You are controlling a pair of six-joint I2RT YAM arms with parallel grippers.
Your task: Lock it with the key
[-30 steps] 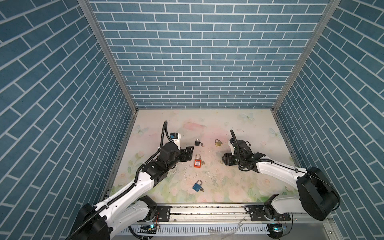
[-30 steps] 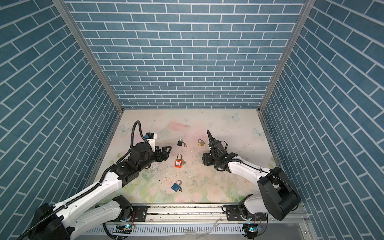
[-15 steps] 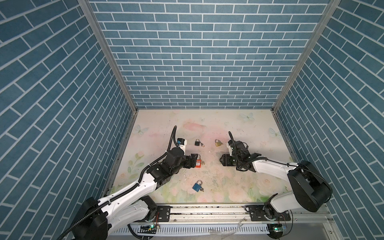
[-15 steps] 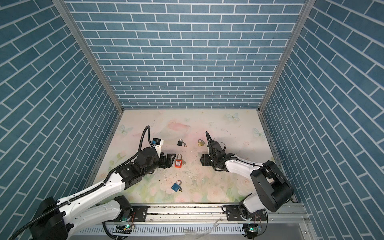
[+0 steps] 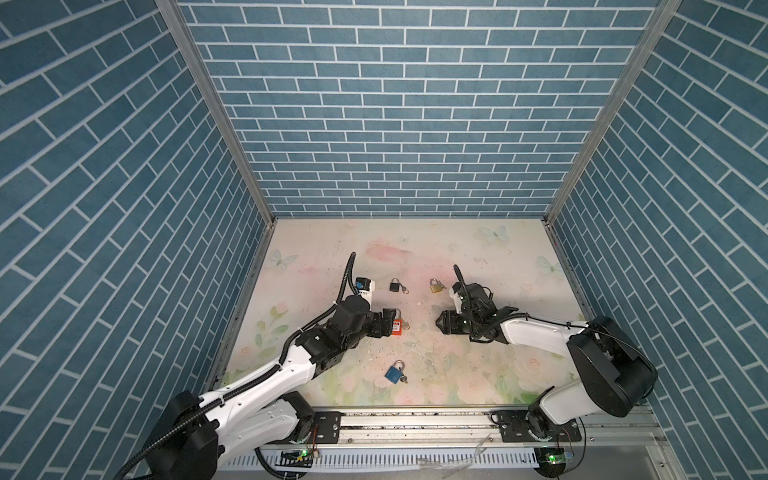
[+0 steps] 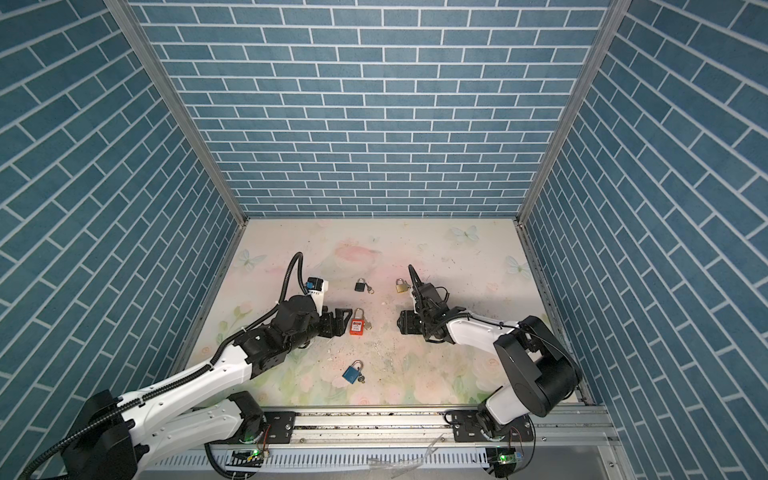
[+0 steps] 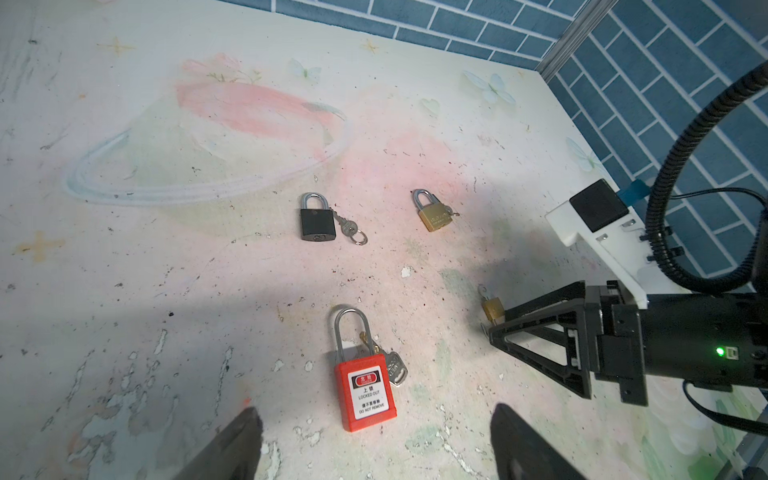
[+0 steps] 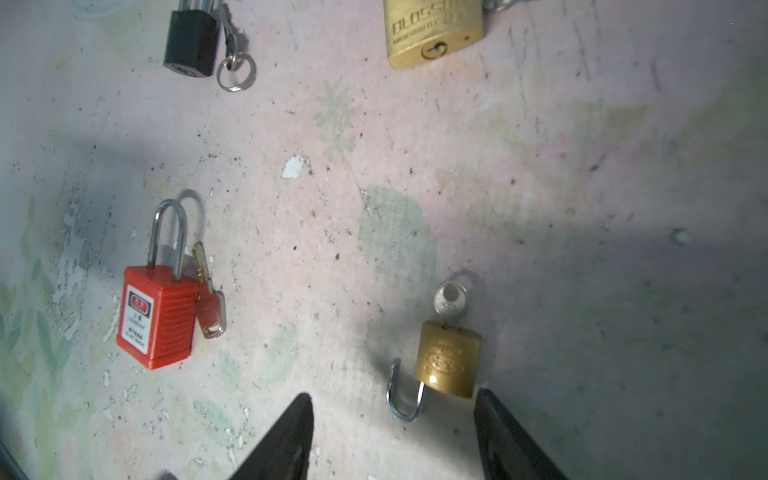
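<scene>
Both arms reach low over the flowered desk (image 5: 498,257) toward the red padlock (image 7: 365,388) near its middle. I'd say the step in hand is getting a hold on a lock before any locking. The left gripper (image 6: 341,323) is spread wide and empty. The red padlock lies flat just ahead of it, roughly centred between the fingers and not touching them. The right gripper (image 5: 441,325) is partly spread and also holds nothing. To do this well, I'd have it shift sideways until the lock body is centred, then close on the flat faces, clear of shackle and key, so the shackle can be pressed home. The lock I mean is the small brass padlock (image 8: 449,359), lying near the red padlock on the right arm's side. It is the only one I can see with its shackle (image 8: 405,397) sprung open. It sits just ahead of the right gripper, nearer one finger than the other, with the key (image 8: 449,300) in its keyhole pointing away.
</scene>
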